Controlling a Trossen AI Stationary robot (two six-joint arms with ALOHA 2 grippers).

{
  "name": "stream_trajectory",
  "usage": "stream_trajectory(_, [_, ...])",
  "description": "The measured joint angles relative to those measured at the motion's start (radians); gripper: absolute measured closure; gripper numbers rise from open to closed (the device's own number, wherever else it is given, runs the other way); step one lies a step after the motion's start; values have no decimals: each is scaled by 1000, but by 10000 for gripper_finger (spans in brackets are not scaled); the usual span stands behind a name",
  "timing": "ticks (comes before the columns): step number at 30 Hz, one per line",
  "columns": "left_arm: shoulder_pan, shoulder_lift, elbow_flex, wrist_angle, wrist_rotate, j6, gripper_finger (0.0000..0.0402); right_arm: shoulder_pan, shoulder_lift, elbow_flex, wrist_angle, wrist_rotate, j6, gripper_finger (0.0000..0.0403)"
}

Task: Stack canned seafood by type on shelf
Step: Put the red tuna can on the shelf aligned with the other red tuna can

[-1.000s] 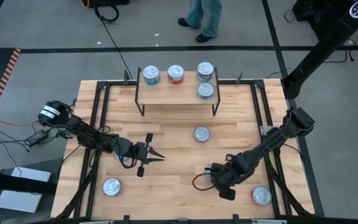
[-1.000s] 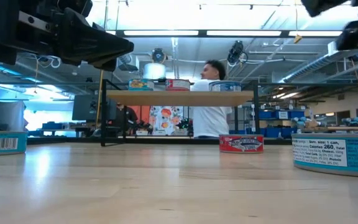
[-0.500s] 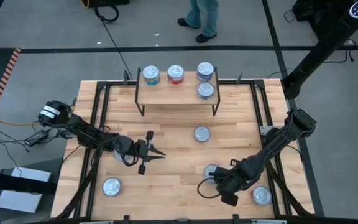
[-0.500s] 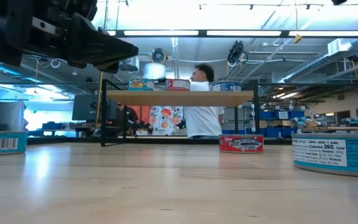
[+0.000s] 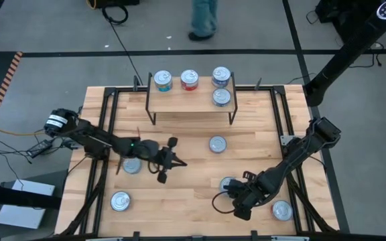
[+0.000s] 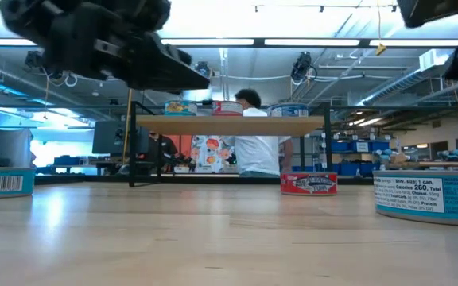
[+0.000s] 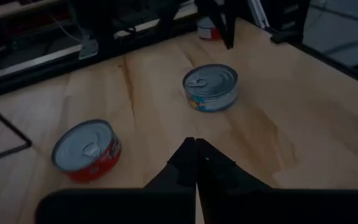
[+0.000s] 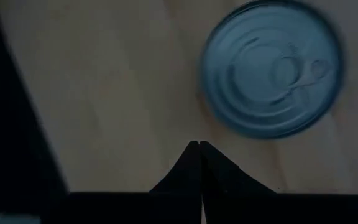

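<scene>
Tabletop holds a tin (image 8: 271, 73) just beyond the closed right pincer (image 8: 199, 146).

My shelf (image 5: 189, 100) is pale wood on thin black legs. On it stand silver-lidded tins: a teal-sided one (image 5: 163, 81) at eleven o'clock, a red one (image 5: 189, 79) at twelve. The red-labelled tin (image 6: 308, 183) carries white lettering; the teal tin (image 6: 430, 197) at three o'clock shows white print.
</scene>
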Motion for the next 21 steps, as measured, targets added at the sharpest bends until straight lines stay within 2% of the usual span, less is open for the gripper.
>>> stream_trajectory(5, [58, 88, 109, -68, 42, 64, 399, -1, 0, -25, 11, 33, -2, 402])
stream_trajectory(10, [111, 240, 265, -148, 75, 151, 400, -34, -1, -35, -4, 85, -102, 402])
stream_trajectory(16, [170, 426, 498, -300, 74, 199, 401, -93, -49, -35, -6, 118, -238, 402])
stream_trajectory(21, [210, 516, 610, -336, 24, 208, 401, -94, -103, -35, -43, 192, -277, 403])
